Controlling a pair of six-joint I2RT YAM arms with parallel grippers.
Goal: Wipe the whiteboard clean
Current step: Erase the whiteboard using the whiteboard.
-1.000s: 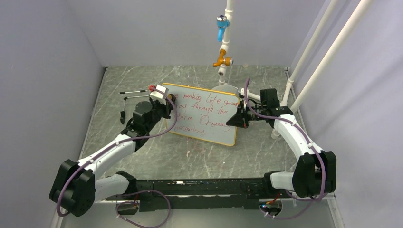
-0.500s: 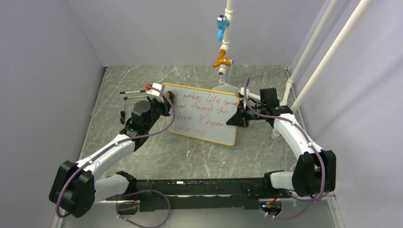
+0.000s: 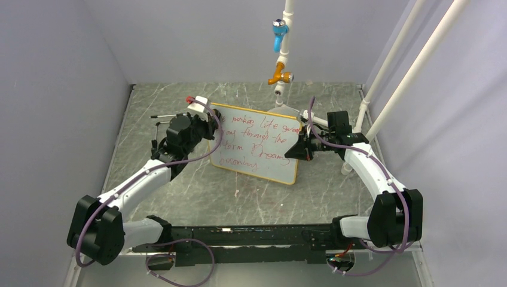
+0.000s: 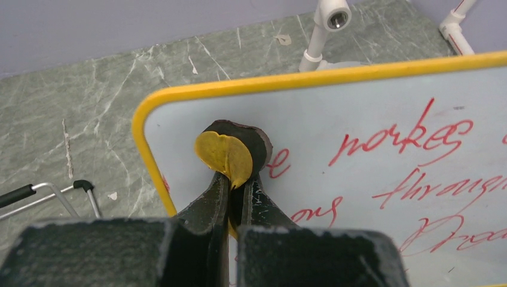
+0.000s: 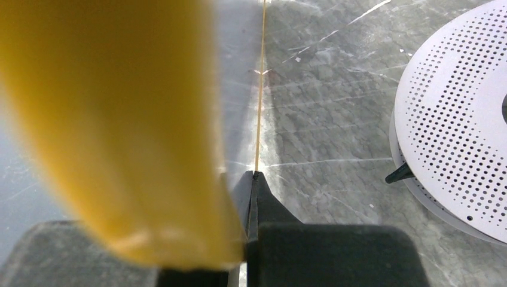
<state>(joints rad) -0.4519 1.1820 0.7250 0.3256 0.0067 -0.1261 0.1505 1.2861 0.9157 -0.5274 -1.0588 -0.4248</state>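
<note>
Grey-green marbled table [image 3: 251,197], enclosed by pale lavender walls, carries the board [image 3: 263,158] at its centre, long side running left to right and skewed slightly clockwise in the top view. Board surface: white, yellow-framed, with several lines of red handwriting across it. Left gripper [image 4: 235,191] — fingers pressed together on a small round pad [image 4: 222,156] (yellow face, dark backing) — holds that pad against the board's upper-left corner, just inside the frame and beside the first red word. Right gripper [image 3: 295,150] is clamped on the board's right edge; in its wrist view the frame fills the left as a yellow blur and the fingers meet on the thin edge. A perforated grey disc [image 5: 454,137] lies on the table behind the board's far edge, near its right end. A white pipe [image 3: 281,54] with blue and orange fittings hangs over the far side — a wire rod [image 3: 164,119] lies left of the board.
</note>
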